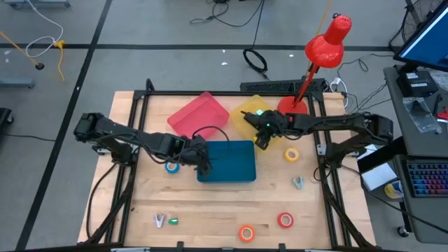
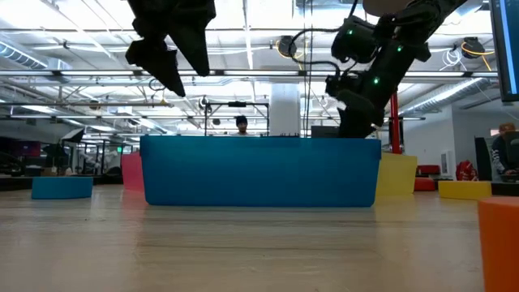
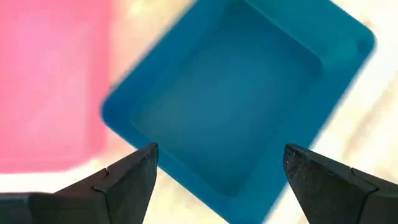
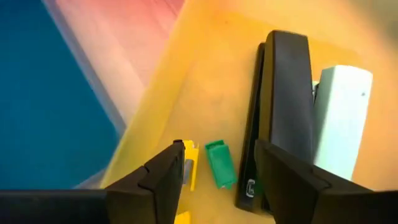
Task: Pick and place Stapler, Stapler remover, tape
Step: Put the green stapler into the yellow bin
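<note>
The right gripper (image 4: 214, 180) hangs open and empty over the yellow plastic bin (image 4: 205, 93) near the table's far edge, where a black stapler (image 4: 283, 106) lies. The left gripper (image 3: 217, 180), open and empty too, hovers above the empty blue plastic bin (image 3: 236, 93). Small tape rolls (image 1: 291, 155) wait on the wooden table (image 1: 210, 203).

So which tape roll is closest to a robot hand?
The blue tape roll, right beside the left gripper. The yellow, red and orange rolls lie farther off.

grey floor (image 1: 140, 28), red lamp (image 1: 327, 43), ceiling lights (image 2: 73, 93)
</note>
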Action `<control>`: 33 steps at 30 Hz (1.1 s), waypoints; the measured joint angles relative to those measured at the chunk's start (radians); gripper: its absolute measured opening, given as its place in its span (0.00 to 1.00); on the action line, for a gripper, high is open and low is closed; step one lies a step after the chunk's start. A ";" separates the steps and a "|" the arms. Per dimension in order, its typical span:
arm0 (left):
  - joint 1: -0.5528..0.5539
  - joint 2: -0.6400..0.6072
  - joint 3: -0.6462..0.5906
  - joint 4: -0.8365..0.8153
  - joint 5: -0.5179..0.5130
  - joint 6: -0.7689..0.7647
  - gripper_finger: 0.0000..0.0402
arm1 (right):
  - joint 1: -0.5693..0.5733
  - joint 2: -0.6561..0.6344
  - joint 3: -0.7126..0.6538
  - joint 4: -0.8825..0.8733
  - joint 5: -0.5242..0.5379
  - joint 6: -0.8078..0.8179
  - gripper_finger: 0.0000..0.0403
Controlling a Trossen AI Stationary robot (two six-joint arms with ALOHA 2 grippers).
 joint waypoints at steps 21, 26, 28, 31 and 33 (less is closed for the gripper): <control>-0.472 0.000 0.000 -0.218 0.205 -0.375 0.85 | 0.003 -0.383 0.000 0.014 -0.366 0.093 0.45; -0.571 0.034 0.000 -0.161 0.109 -0.302 0.85 | 0.003 -0.417 0.000 0.016 -0.365 0.089 0.44; -0.587 0.072 0.000 -0.127 0.114 -0.277 0.85 | 0.003 -0.423 0.000 0.016 -0.364 0.088 0.44; -0.596 0.150 0.000 -0.102 0.167 -0.233 0.85 | 0.003 -0.424 0.000 0.015 -0.365 0.087 0.44; -0.598 0.194 0.000 -0.104 0.209 -0.224 0.85 | 0.003 -0.423 0.000 0.015 -0.365 0.086 0.44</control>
